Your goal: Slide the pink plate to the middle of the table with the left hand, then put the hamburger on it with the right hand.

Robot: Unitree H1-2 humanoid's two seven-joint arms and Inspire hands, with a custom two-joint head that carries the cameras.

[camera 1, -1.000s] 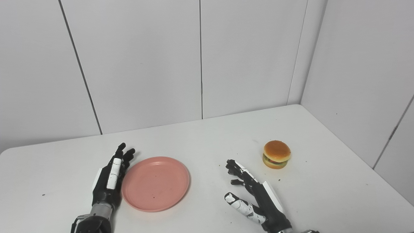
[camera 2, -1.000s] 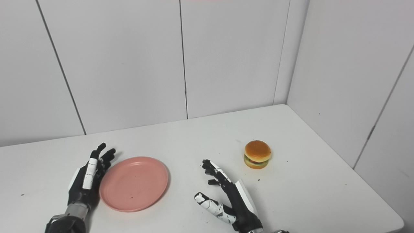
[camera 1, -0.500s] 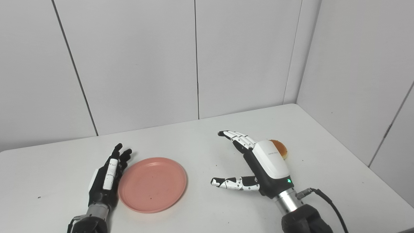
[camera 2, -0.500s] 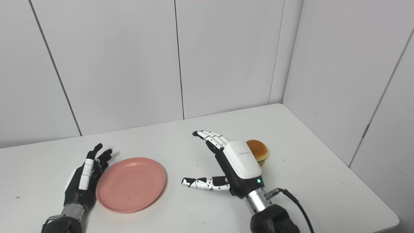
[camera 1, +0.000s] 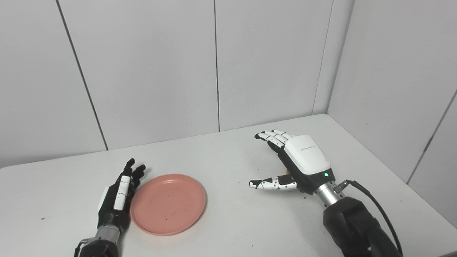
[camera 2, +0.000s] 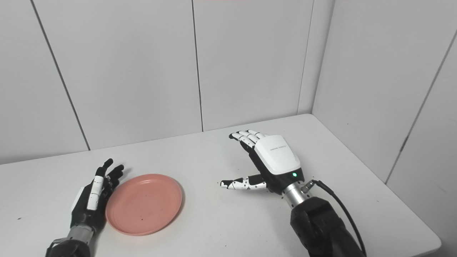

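Note:
The pink plate (camera 1: 167,204) lies flat on the left half of the white table (camera 1: 221,228). My left hand (camera 1: 119,194) rests open on edge along the plate's left rim, fingers straight and pointing away from me. My right hand (camera 1: 303,160) hovers open on the right side of the table, palm down, fingers stretched forward and thumb (camera 1: 273,183) sticking out to the left. It covers the spot where the hamburger stood, so the hamburger is hidden behind it. Nothing is visibly held in either hand.
White wall panels (camera 1: 150,71) close off the table at the back and on the right. The table's right edge (camera 1: 392,178) runs diagonally past my right arm. A black cable (camera 1: 378,210) loops off the right wrist.
My right hand has moved forward and to the right, from just left of the hamburger to directly in front of it, hiding it. The left hand and plate have not moved.

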